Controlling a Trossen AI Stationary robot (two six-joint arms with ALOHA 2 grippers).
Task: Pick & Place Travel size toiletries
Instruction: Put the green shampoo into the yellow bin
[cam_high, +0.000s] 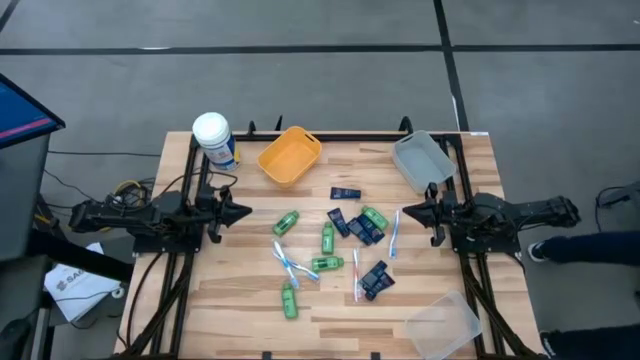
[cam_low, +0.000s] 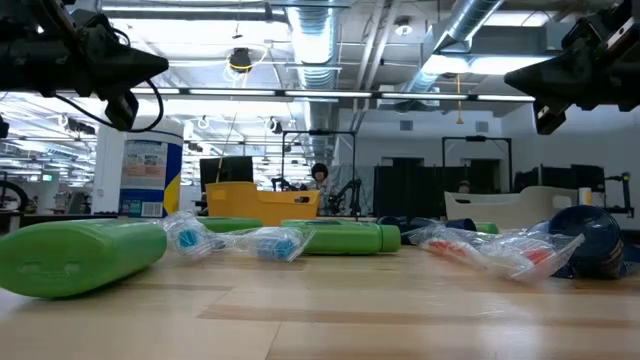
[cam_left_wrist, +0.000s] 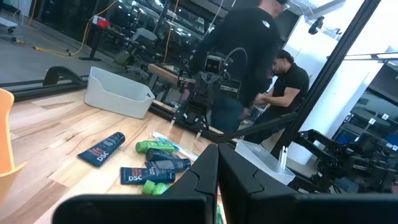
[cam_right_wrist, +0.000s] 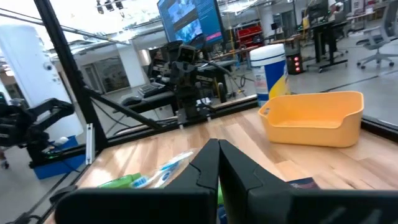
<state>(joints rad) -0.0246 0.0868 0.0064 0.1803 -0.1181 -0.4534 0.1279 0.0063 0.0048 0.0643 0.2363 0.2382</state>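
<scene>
Small green bottles (cam_high: 327, 237), dark navy tubes (cam_high: 345, 193) and thin white toothbrushes (cam_high: 394, 233) lie scattered flat on the middle of the wooden table. My left gripper (cam_high: 246, 212) hovers shut and empty at the table's left side. My right gripper (cam_high: 406, 211) hovers shut and empty at the right side. In the left wrist view navy tubes (cam_left_wrist: 102, 149) and a green bottle (cam_left_wrist: 148, 147) lie ahead of the shut fingers (cam_left_wrist: 214, 168). In the low view a green bottle (cam_low: 85, 255) lies close by.
A yellow bin (cam_high: 289, 155) and a white-lidded canister (cam_high: 214, 139) stand at the far left. A grey bin (cam_high: 423, 160) stands at the far right, a clear bin (cam_high: 444, 325) at the near right corner. People stand beyond the table in the left wrist view (cam_left_wrist: 249, 50).
</scene>
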